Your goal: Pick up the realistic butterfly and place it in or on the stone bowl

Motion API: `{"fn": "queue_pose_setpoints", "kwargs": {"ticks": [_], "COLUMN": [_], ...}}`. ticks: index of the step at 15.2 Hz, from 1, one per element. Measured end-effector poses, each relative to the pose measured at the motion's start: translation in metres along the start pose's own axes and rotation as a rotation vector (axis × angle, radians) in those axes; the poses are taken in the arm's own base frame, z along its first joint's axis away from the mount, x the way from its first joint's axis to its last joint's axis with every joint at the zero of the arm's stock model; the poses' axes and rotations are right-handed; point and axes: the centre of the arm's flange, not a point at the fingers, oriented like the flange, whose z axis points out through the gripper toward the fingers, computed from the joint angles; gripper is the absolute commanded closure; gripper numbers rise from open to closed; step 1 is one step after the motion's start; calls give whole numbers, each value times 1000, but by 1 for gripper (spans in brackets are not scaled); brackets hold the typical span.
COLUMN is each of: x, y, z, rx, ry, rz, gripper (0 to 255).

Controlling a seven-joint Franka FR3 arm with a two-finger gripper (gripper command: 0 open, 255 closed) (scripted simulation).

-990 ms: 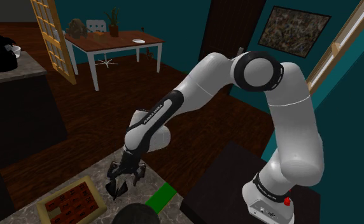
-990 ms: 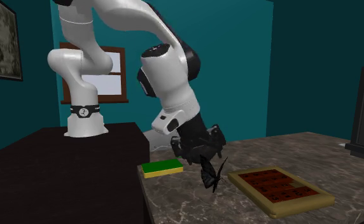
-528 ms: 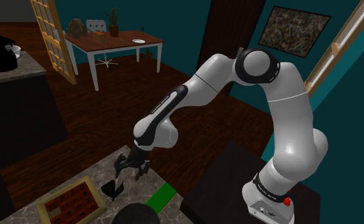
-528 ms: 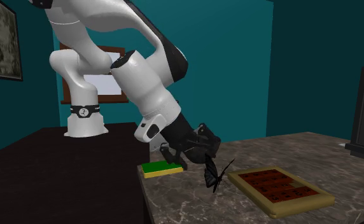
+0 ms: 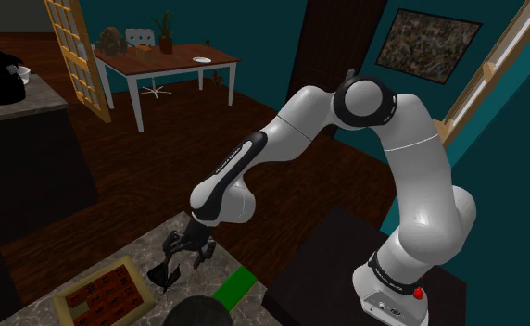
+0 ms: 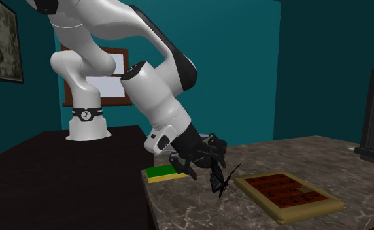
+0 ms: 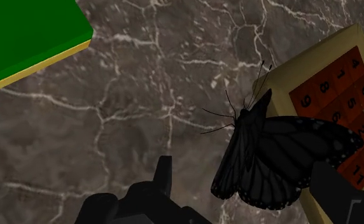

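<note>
Hovering over veined counter (image 7: 142, 95), hand (image 6: 202, 163) open, straddling dark butterfly (image 7: 273, 159), seemingly not touching it.

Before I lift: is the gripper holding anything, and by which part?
Nothing looks held: the butterfly stands between open fingers, one of them clear of its wing.

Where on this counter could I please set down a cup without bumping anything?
Bare marble lies between the green pad and the number board. It is crowded where the butterfly stands beside that board.
</note>
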Motion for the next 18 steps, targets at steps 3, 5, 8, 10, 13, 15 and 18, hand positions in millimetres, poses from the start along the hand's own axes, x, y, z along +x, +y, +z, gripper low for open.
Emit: {"fn": "queue_pose_setpoints", "kwargs": {"ticks": [3, 5, 8, 10, 13, 15, 18], "x": [0, 0, 0, 0, 1, -2, -7], "y": [0, 0, -1, -1, -1, -3, -11], "z": [0, 0, 0, 0, -1, -5, -17], "rx": [0, 0, 1, 2, 3, 1, 0], "ry": [0, 0, 1, 1, 4, 1, 0], "rz": [0, 0, -1, -2, -1, 0, 0], "gripper": [255, 255, 255, 255, 255, 255, 255]}}
